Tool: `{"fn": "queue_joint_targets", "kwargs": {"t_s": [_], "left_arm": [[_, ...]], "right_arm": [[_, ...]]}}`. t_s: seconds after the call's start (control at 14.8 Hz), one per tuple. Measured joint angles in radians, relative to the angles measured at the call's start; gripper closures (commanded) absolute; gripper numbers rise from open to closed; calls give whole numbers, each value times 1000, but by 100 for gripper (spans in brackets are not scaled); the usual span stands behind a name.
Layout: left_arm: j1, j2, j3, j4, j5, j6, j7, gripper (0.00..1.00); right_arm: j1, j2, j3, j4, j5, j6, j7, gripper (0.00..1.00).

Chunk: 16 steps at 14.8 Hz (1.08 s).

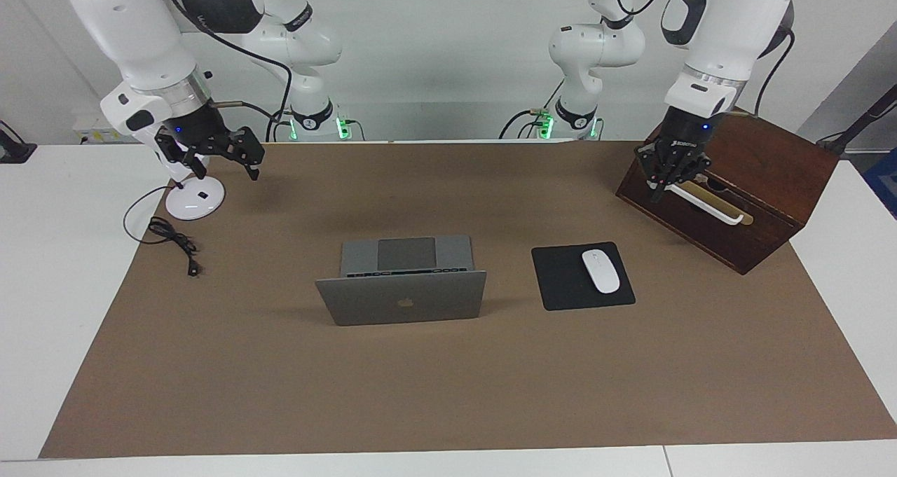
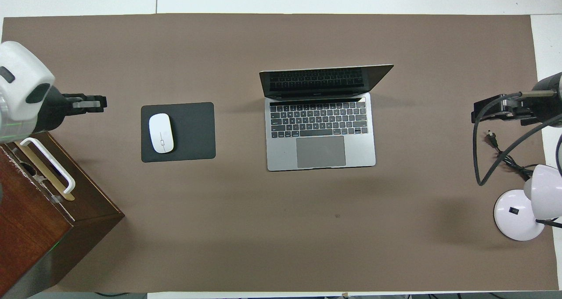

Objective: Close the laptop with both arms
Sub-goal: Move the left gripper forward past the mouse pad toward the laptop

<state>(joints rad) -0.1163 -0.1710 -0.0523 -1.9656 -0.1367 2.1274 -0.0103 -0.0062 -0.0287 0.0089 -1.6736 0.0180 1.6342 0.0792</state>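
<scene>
The silver-grey laptop [image 1: 401,302] [image 2: 320,152] stands open in the middle of the brown mat, its lid upright and its keyboard deck toward the robots. My left gripper [image 1: 656,194] [image 2: 95,103] is shut and empty, up in the air over the mat by the corner of the wooden box. At the right arm's end of the table, my right gripper [image 1: 221,165] [image 2: 479,111] hangs open above the mat beside the lamp, holding nothing. Both grippers are well apart from the laptop.
A dark wooden box [image 1: 764,176] [image 2: 35,220] with a white handle sits at the left arm's end. A black mouse pad [image 1: 560,281] with a white mouse [image 1: 600,271] lies beside the laptop. A white lamp base [image 1: 195,200] and a black cable [image 1: 172,239] lie at the right arm's end.
</scene>
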Motion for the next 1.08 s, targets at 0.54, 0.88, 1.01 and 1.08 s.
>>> {"fn": "queue_joint_targets", "kwargs": {"t_s": [0.54, 0.88, 1.01, 1.08], "left_arm": [[-131, -24, -3, -193, -1, 269, 1, 100], [-224, -17, -3, -260, -1, 417, 1, 100], [-254, -8, -4, -287, -1, 474, 1, 100], [-270, 0, -3, -298, -1, 503, 2, 100]], "right_arm": [[0, 0, 0, 0, 0, 0, 0, 0], [0, -29, 0, 6, 0, 0, 0, 0], [-2, -72, -1, 9, 0, -6, -16, 0], [-3, -90, -2, 8, 0, -16, -52, 0]]}}
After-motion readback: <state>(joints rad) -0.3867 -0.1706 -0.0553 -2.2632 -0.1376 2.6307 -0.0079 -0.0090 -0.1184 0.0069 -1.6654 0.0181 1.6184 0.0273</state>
